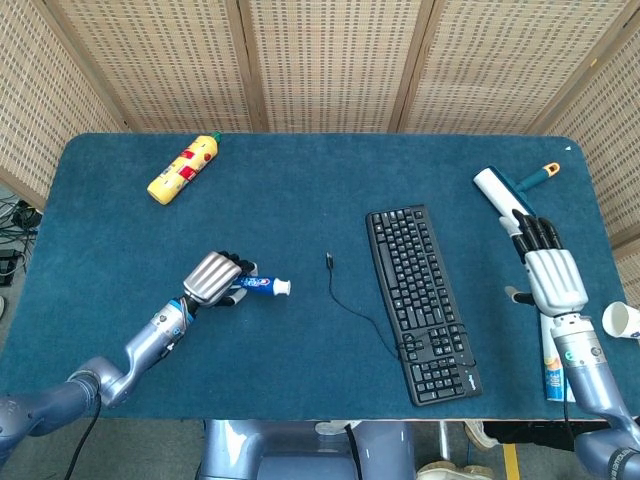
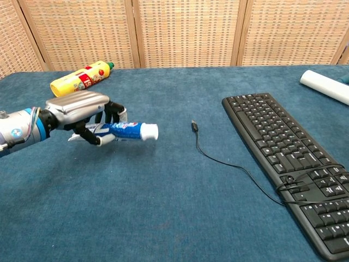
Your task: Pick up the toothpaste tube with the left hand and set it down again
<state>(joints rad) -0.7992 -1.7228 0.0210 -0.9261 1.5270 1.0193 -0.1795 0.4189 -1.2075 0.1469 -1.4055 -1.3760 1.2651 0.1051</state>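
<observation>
The toothpaste tube [image 1: 258,287] [image 2: 126,131] is blue and white with a white cap pointing right. My left hand [image 1: 212,279] [image 2: 82,111] grips it around its rear half, fingers curled over it, low over the blue table at the left of centre. In the chest view I cannot tell whether the tube touches the cloth. My right hand [image 1: 553,276] hovers at the table's right edge with fingers extended and nothing in it; it is out of the chest view.
A black keyboard [image 1: 420,300] [image 2: 289,161] lies right of centre, its cable end [image 1: 329,260] [image 2: 194,126] near the tube's cap. A yellow bottle [image 1: 183,168] [image 2: 82,78] lies at the back left. A lint roller [image 1: 506,194], a white tube [image 1: 550,340] and a cup [image 1: 622,320] sit at the right.
</observation>
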